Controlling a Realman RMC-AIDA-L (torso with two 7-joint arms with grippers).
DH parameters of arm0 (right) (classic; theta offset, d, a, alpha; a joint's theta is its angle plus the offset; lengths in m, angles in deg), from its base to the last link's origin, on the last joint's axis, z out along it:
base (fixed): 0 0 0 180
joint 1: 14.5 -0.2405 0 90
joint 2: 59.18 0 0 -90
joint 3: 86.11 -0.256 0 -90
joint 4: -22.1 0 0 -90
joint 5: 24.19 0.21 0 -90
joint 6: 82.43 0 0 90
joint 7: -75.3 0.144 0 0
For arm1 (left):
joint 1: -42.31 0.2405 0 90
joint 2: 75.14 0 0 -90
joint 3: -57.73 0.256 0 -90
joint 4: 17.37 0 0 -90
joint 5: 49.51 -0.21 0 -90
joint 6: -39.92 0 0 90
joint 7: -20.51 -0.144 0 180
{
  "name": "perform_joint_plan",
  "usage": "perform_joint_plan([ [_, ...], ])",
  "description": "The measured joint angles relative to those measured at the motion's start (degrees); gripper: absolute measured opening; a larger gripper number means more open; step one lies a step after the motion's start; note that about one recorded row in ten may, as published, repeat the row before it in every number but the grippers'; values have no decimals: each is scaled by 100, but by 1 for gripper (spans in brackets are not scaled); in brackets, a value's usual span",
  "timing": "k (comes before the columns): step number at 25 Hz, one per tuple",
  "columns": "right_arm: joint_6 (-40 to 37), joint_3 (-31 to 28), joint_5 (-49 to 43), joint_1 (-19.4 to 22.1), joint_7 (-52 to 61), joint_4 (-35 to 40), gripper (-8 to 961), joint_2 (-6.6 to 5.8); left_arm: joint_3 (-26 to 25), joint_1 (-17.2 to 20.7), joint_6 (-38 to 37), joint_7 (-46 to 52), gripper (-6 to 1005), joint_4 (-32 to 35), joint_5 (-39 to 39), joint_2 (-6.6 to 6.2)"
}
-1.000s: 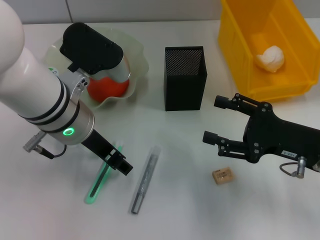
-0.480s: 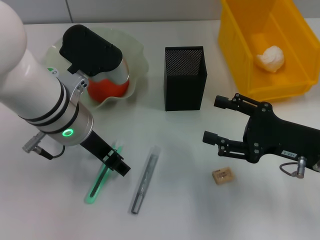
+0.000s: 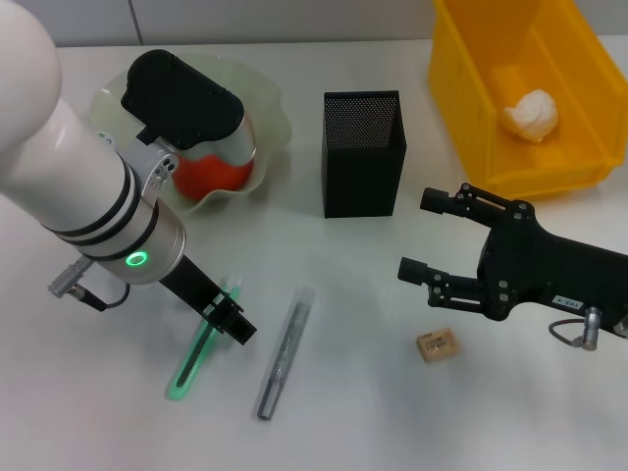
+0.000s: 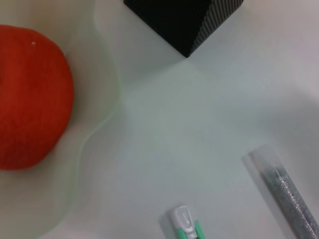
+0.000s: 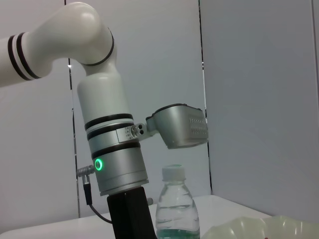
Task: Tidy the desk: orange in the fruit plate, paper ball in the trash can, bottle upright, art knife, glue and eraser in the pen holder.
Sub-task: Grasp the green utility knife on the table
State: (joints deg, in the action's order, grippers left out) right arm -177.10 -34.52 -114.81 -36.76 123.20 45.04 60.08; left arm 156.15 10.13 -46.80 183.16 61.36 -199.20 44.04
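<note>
your left gripper (image 3: 234,324) hangs low over the desk (image 3: 373,392), directly above the art knife (image 3: 201,343); its fingers hide behind one another, so you cannot tell whether they stand apart or closed. the knife lies flat on the desk, its white tip toward the fruit plate (image 3: 270,108). the glue (image 3: 285,351) lies just beside it, roughly parallel and not touching. your right gripper (image 3: 424,235) is off to the right with its jaws wide apart and nothing between them, near the eraser (image 3: 436,344), which sits on the desk apart from it. the orange (image 3: 211,173) rests in the fruit plate. the paper ball (image 3: 531,115) lies inside the trash can (image 3: 461,88). the pen holder (image 3: 362,152) stands upright between plate and trash can. in the right wrist view the bottle (image 5: 177,209) stands upright beside the left arm.
</note>
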Motion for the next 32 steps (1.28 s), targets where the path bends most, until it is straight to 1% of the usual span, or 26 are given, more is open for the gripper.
perform_joint_plan([
  [10,1,0,0,11,0,0,827,0,1,-39,50,-49,695,-132,-41,0],
  [17,0,0,0,21,13,0,827,0,1,-164,85,-64,694,-370,-53,0],
  [32,-1,-8,0,37,26,0,827,0,2,-215,102,-132,691,-385,-51,0],
])
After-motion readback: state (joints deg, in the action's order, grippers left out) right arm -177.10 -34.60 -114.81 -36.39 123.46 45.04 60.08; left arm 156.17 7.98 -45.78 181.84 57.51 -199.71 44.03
